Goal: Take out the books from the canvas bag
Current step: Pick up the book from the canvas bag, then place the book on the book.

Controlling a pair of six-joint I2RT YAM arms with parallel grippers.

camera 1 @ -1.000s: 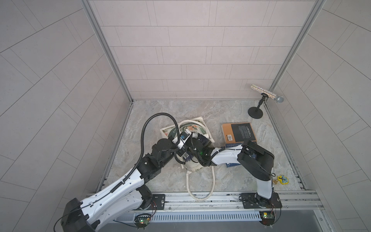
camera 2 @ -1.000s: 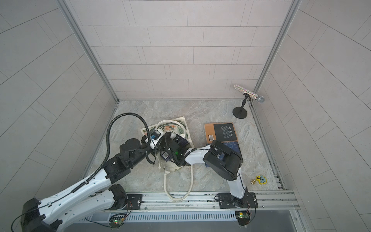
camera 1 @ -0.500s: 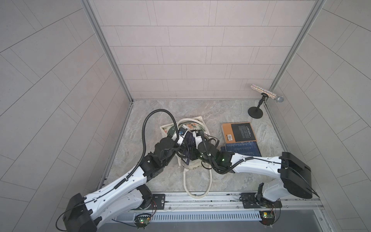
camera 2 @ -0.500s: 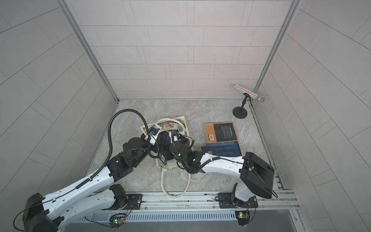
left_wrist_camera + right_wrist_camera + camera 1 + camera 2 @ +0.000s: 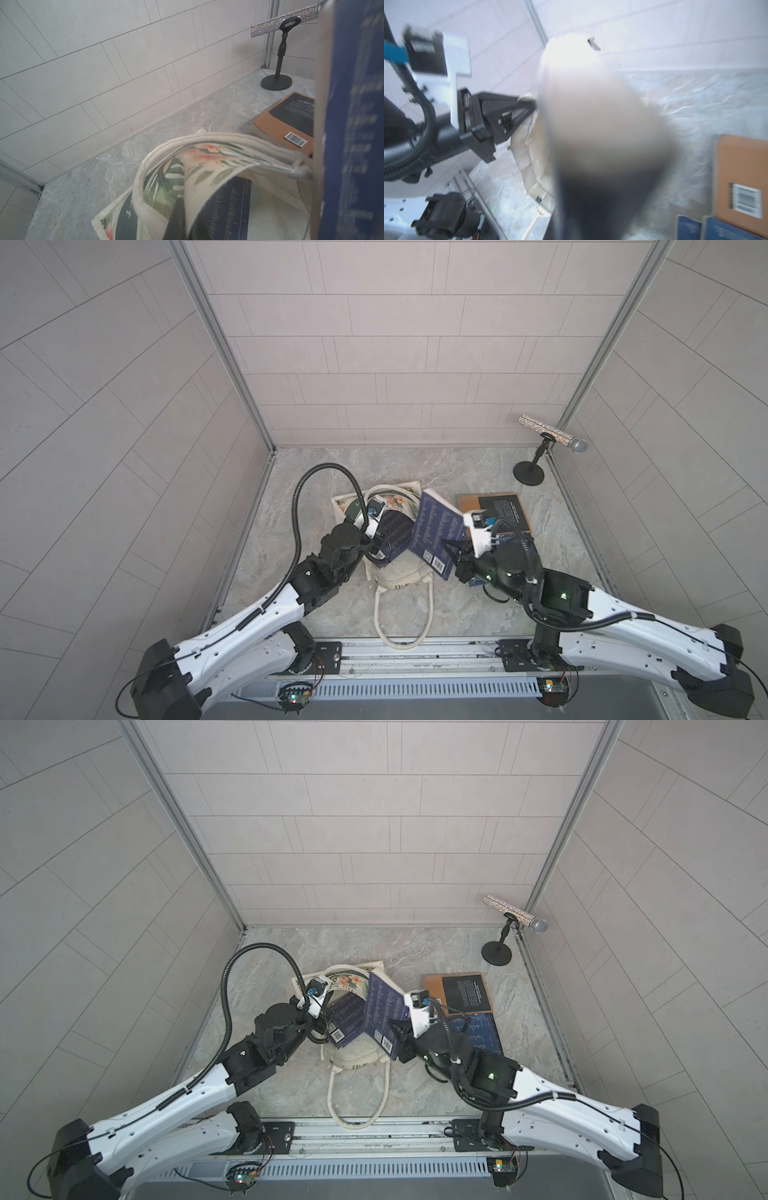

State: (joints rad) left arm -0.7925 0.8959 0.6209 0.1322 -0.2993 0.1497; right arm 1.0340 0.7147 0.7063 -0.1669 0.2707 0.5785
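Now, navy book [image 5: 434, 531] raised (right tool [image 5: 453, 558]), above bag [image 5: 399, 577]

Surface: my grey marbled tabletop [image 5: 415, 472].
Middle: the canvas bag [image 5: 395, 578] lies slumped on it, one handle loop trailing toward the near edge.
Right side: an orange-brown book [image 5: 494, 512] lies flat, a navy book [image 5: 484, 1033] just beside its near edge.
Far right corner: my microphone stand [image 5: 528, 472].

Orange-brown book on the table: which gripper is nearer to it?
Right. The right gripper, shut on a raised navy book, is close beside the orange-brown book; the left gripper, gripping the canvas bag, is farther off.
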